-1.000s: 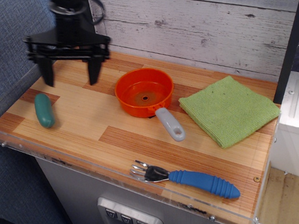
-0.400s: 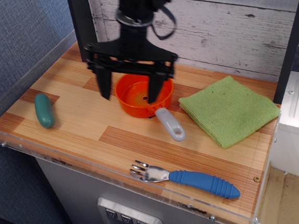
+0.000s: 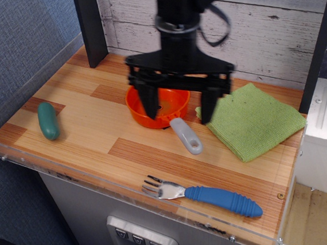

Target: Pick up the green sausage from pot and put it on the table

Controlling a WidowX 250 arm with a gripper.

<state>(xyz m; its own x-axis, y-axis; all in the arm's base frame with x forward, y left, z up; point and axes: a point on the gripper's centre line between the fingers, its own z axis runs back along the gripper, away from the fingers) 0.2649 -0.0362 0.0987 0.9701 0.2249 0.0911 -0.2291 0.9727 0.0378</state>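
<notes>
The green sausage [image 3: 48,120], a small teal cylinder, lies on the wooden table [image 3: 114,144] near the left edge. The orange pot [image 3: 156,107] with its grey handle [image 3: 186,135] stands in the middle of the table, and what I can see of its inside is empty. My gripper [image 3: 178,108] is open and empty, fingers spread wide, hanging over the pot's right half. One fingertip is in front of the pot and the other at the cloth's left edge. It is far to the right of the sausage.
A light green cloth [image 3: 252,120] lies right of the pot. A fork with a blue ribbed handle [image 3: 210,197] lies near the front acrylic edge. A dark post [image 3: 90,27] stands at the back left against the plank wall.
My open gripper has swept right, from above the table's back left, past the pot's left side, to over the pot and cloth edge. The sausage has stayed on the table.
</notes>
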